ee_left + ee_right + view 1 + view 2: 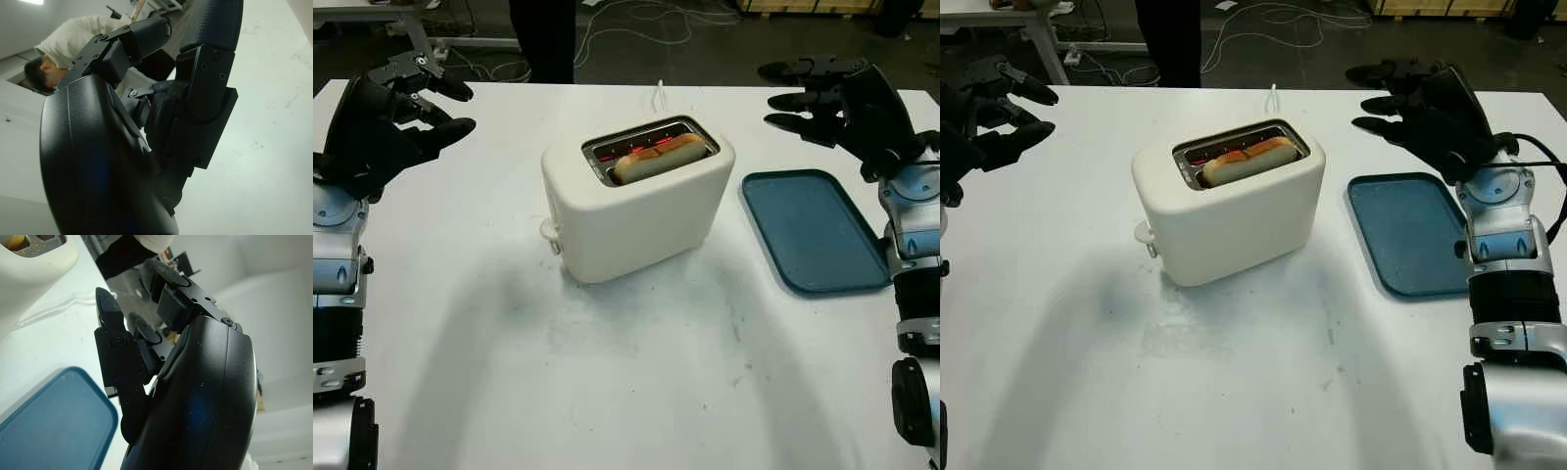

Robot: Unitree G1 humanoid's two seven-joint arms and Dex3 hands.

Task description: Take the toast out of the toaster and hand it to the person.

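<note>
A cream toaster (pixel 636 211) stands at the middle of the white table (pixel 607 392), its slots glowing red inside. A slice of toast (pixel 656 157) sticks up from the front slot. My left hand (pixel 406 103) hangs open above the table's far left, well away from the toaster. My right hand (pixel 822 98) hovers open at the far right, above the far end of the tray. A person in dark trousers (pixel 543 39) stands beyond the table's far edge.
A blue tray (pixel 813 230) lies flat to the right of the toaster. The toaster's white cord (pixel 659 95) runs off the far edge. Cables (pixel 636 29) lie on the dark floor behind. Bare tabletop stretches in front of the toaster.
</note>
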